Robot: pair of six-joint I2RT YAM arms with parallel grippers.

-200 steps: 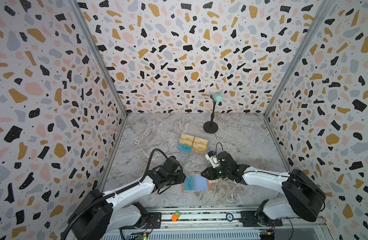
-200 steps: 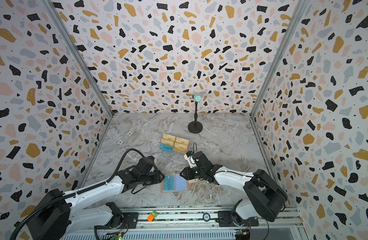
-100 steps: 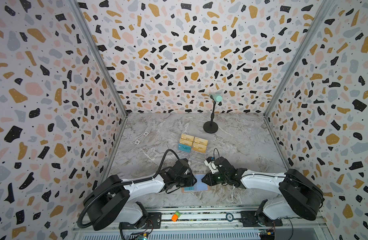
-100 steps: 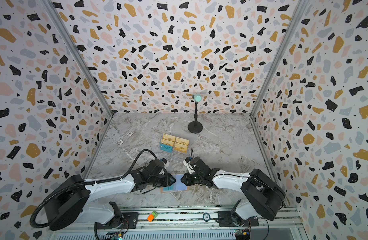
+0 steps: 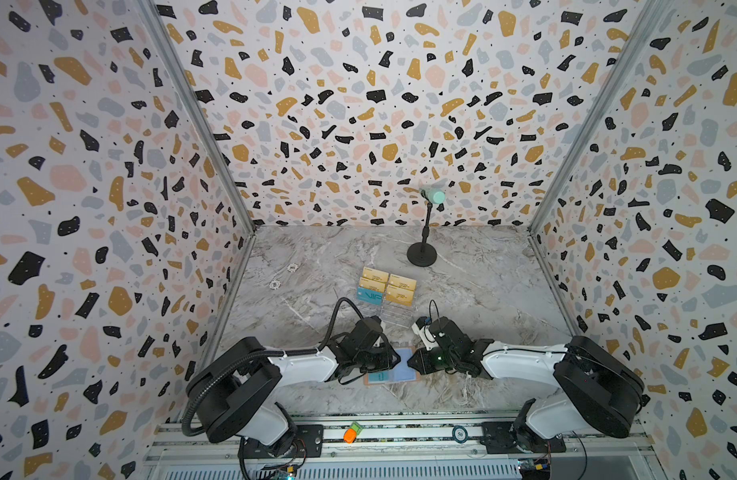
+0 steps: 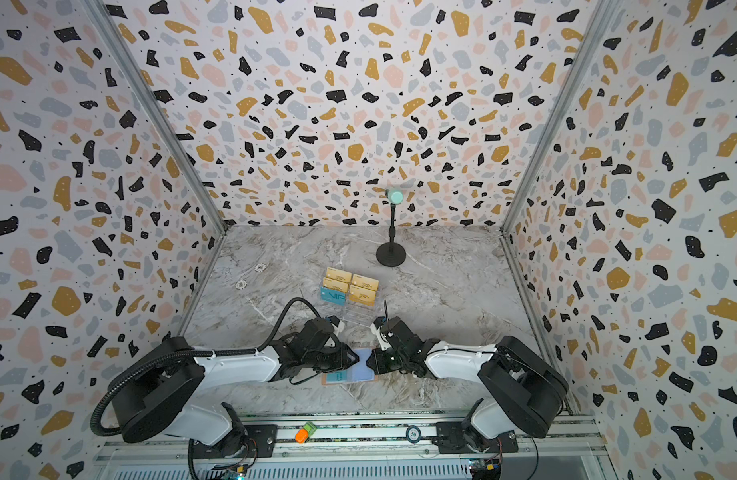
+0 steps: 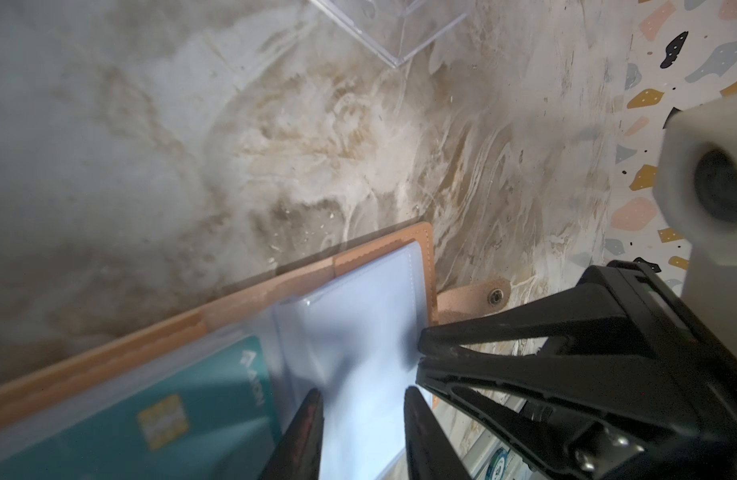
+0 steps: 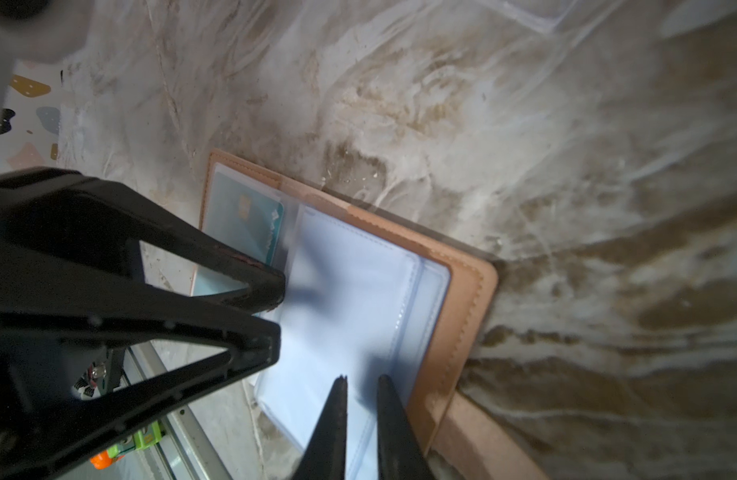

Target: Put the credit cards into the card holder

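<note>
The card holder (image 5: 393, 372) lies open and flat at the front of the desk (image 5: 483, 282), between the two arms, with a teal card (image 7: 171, 407) already inside a clear sleeve (image 8: 358, 291) on its left half. The left gripper (image 5: 398, 359) reaches over the sleeves, its jaws part open with a plain gap between them. The right gripper (image 5: 410, 361) meets it from the opposite side, jaws drawn to a slim gap at the plastic's edge; whether they pinch it I cannot tell. Near the holder, farther back, the clear rack (image 5: 395, 318) carries four gold cards (image 5: 400, 286) and one teal VIP card (image 5: 370, 296)
</note>
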